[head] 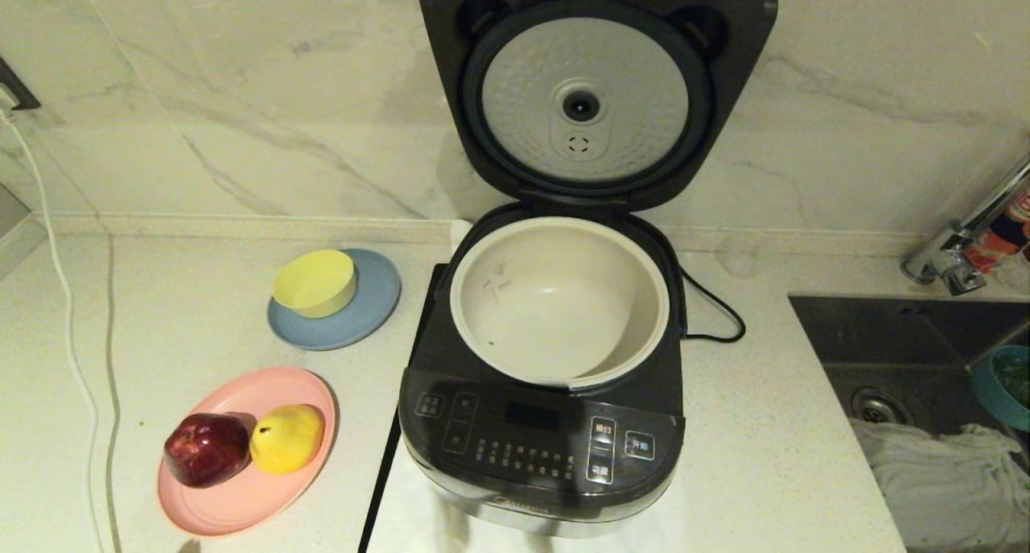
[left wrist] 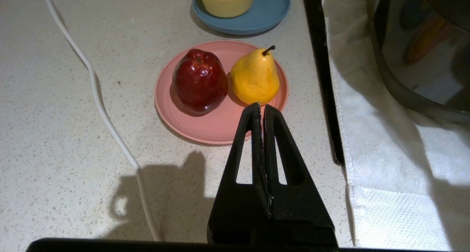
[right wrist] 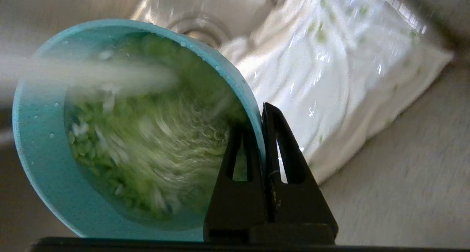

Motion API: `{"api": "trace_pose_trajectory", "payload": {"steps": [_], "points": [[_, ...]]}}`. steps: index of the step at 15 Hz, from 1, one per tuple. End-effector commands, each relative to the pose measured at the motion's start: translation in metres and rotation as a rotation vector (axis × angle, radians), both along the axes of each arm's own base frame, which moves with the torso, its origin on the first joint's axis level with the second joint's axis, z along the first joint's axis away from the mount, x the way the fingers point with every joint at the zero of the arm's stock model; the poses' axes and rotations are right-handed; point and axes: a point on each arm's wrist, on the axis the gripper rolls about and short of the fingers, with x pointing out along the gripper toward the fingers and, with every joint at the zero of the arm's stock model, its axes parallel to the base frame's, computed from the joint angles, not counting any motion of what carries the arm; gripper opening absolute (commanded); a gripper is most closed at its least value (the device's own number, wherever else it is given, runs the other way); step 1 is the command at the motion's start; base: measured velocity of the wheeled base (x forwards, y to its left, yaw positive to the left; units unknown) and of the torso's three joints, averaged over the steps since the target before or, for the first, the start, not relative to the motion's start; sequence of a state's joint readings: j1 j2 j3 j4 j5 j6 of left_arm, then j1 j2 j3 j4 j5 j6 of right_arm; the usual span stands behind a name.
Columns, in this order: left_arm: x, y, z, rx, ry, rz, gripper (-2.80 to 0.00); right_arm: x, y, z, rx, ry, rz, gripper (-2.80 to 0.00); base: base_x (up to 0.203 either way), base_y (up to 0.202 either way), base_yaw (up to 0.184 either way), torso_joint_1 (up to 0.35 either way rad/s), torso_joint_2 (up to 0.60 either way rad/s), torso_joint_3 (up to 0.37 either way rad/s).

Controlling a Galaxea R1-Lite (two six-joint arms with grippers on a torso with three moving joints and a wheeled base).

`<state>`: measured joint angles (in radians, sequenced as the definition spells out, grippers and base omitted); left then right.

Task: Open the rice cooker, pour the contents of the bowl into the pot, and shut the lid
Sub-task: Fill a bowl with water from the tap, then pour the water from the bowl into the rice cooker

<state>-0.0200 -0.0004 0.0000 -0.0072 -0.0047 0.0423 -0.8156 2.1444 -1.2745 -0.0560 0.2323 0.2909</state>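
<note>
Gripping the teal bowl (right wrist: 44, 134) by its rim, the right gripper (right wrist: 261, 114) holds it over the sink (head: 837, 328), at four o'clock from the rice cooker (head: 539, 424), with the green contents (right wrist: 147, 149) inside. The lid (head: 591, 94) stands open above the bare pot (head: 559, 299). Parked at seven o'clock, the left gripper (left wrist: 261, 110) is closed on nothing, near the pink plate (left wrist: 216, 131).

On the bench (head: 201, 295) a pink plate (head: 241, 497) bears a red apple (head: 207, 448) and yellow pear (head: 287, 438), near a yellow bowl (head: 315, 282) on a blue plate (head: 362, 323).
</note>
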Motion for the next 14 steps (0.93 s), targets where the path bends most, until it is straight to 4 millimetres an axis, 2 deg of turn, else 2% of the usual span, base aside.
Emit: {"api": "trace_pose_trajectory", "payload": {"steps": [1,4,7,12,14], "points": [[0.001,0.000,-0.003,0.001,0.008,0.000,-2.80,-0.007,0.029,0.014,-0.003,-0.001,0.042,-2.80,0.000,0.000,0.000,0.000,0.00,0.000],[0.001,0.000,-0.003,0.001,0.008,0.000,-2.80,-0.011,0.072,0.031,-0.014,-0.008,0.126,-2.80,0.000,0.000,0.000,0.000,0.00,0.000],[0.001,0.000,-0.003,-0.001,0.008,0.000,-2.80,-0.017,0.118,0.057,-0.047,-0.047,0.224,-2.80,0.000,0.000,0.000,0.000,0.00,0.000],[0.001,0.000,-0.003,0.001,0.008,0.000,-2.80,-0.042,0.213,0.113,-0.061,-0.078,0.476,-2.80,0.000,0.000,0.000,0.000,0.00,0.000],[0.001,0.000,-0.003,0.001,0.008,0.000,-2.80,-0.052,0.244,0.137,-0.066,-0.094,0.580,-2.80,0.000,0.000,0.000,0.000,0.00,0.000]]}}
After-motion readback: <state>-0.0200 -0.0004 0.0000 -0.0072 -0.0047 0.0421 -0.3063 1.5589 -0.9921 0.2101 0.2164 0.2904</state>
